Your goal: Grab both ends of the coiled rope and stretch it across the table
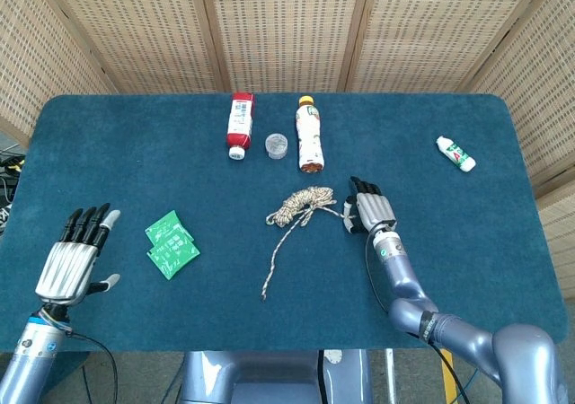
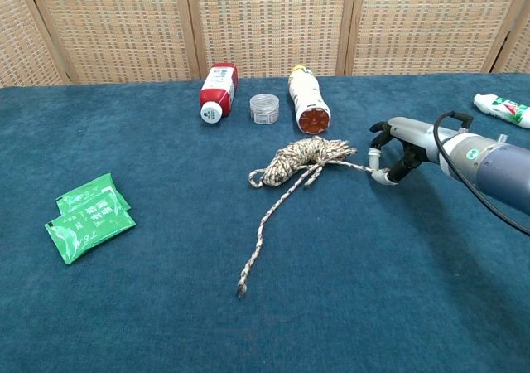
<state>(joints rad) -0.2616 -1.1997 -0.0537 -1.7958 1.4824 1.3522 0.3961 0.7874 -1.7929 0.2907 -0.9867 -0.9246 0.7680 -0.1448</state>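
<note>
The coiled rope (image 1: 305, 202) (image 2: 308, 152) lies mid-table, pale and speckled. One loose tail runs toward the front edge and stops at a frayed tip (image 2: 240, 290). A short end sticks out to the right of the coil. My right hand (image 1: 373, 211) (image 2: 399, 145) sits palm down just right of the coil, fingers arched. Its thumb tip (image 2: 379, 176) touches the short end, but nothing is gripped. My left hand (image 1: 74, 259) hovers near the table's left front edge, far from the rope, fingers straight and apart, holding nothing. The chest view does not show it.
A red-labelled bottle (image 1: 239, 124) (image 2: 218, 89), a small clear jar (image 1: 277, 144) (image 2: 265, 108) and an orange-capped bottle (image 1: 309, 135) (image 2: 308, 99) lie behind the coil. Two green packets (image 1: 171, 244) (image 2: 87, 215) lie at left. A white tube (image 1: 456, 153) (image 2: 501, 108) lies at far right.
</note>
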